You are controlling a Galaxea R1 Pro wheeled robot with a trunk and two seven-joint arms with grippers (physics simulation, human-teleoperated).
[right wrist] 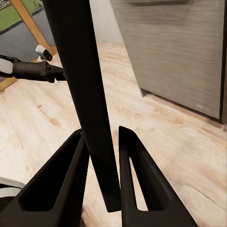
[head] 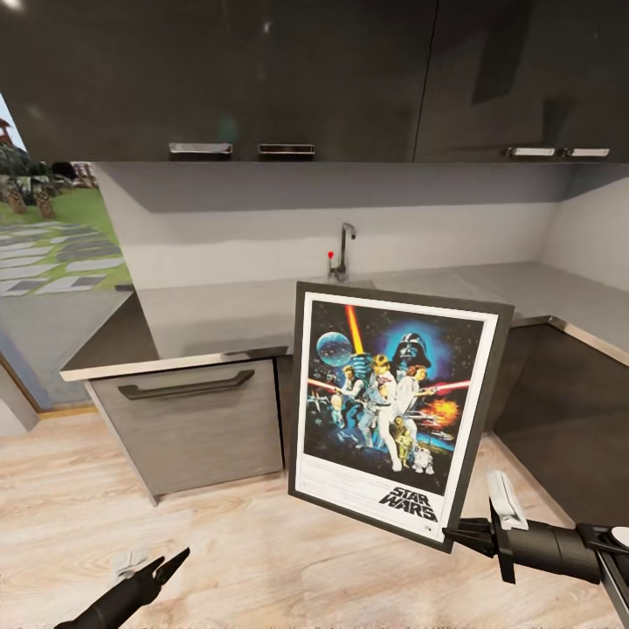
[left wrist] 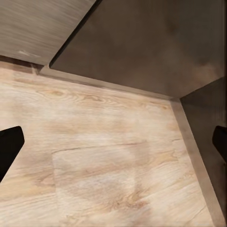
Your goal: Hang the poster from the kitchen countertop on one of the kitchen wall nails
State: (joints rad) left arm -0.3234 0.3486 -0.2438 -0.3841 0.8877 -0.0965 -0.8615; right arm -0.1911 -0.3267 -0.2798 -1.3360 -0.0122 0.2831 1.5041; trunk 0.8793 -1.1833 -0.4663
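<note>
The poster (head: 393,406), black-framed with Star Wars artwork and a white bottom strip, hangs upright in the air in front of the kitchen countertop (head: 227,319). My right gripper (head: 456,530) is shut on its lower right corner. In the right wrist view the poster (right wrist: 87,94) is edge-on, a dark strip pinched between the two fingers (right wrist: 71,175) of my right gripper (right wrist: 106,161). My left gripper (head: 162,566) hangs low over the wooden floor, open with nothing in it; its fingertips (left wrist: 9,142) stand wide apart.
A chrome tap (head: 346,249) stands at the back of the grey worktop, under dark upper cabinets (head: 262,79). Lower cabinets (head: 188,419) run left and around the right corner (head: 568,411). A glazed opening (head: 52,227) to a garden is at the left. My left arm (right wrist: 28,70) crosses the floor.
</note>
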